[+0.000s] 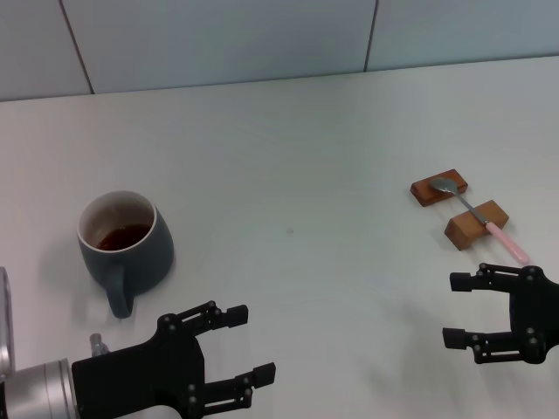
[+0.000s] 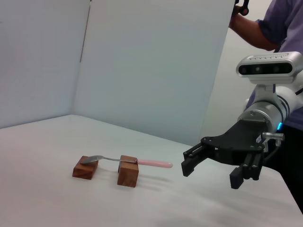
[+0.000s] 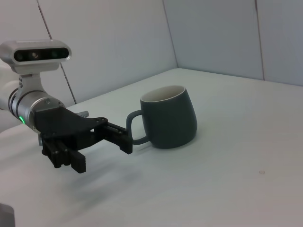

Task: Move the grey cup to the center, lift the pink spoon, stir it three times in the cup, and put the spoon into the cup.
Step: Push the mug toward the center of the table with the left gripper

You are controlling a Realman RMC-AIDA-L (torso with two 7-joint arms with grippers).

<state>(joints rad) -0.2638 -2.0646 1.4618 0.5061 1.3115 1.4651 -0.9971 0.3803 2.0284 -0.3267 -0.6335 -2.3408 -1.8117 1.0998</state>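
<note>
Starting step one: left gripper (image 1: 229, 349), fingers wide, near grey cup (image 1: 125, 242) handle, must grasp it; right gripper (image 1: 460, 309) open near pink spoon (image 1: 478, 215).

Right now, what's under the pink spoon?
Two brown wooden blocks hold the pink spoon off the table: bowl on the farther block, neck on the nearer one, pink handle overhanging. The contact faces beneath the spoon are covered.

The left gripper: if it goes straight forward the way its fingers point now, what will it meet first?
Probably nothing. The left gripper is open and points across bare white table. The dark blue-grey ceramic mug sits off to one side of that line, its handle nearest the fingers, though depth is unclear.
</note>
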